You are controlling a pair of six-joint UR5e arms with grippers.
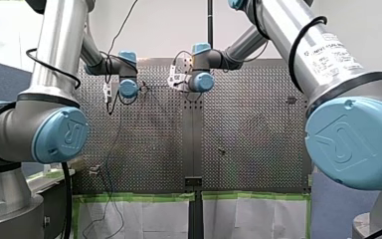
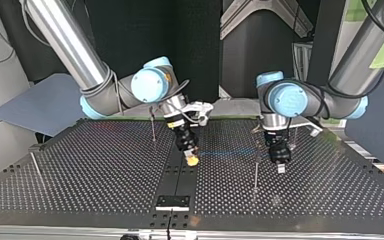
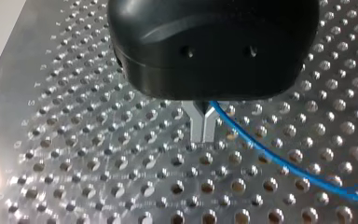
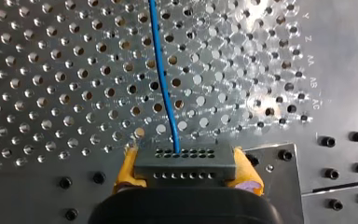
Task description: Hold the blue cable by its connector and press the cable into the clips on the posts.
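While both arms bend low over the perforated table (image 2: 80, 165), my right wrist tilted and my left pointing straight down, my right gripper (image 4: 185, 158) pinches the grey connector (image 4: 185, 166) between its yellow pads (image 4: 127, 164). My left gripper (image 3: 203, 135) has its metal fingers pressed together on the blue cable (image 4: 165, 93), which leaves the connector's middle and runs over the table.

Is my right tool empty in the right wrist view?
No, the right tool is shut on the grey connector of the blue cable.
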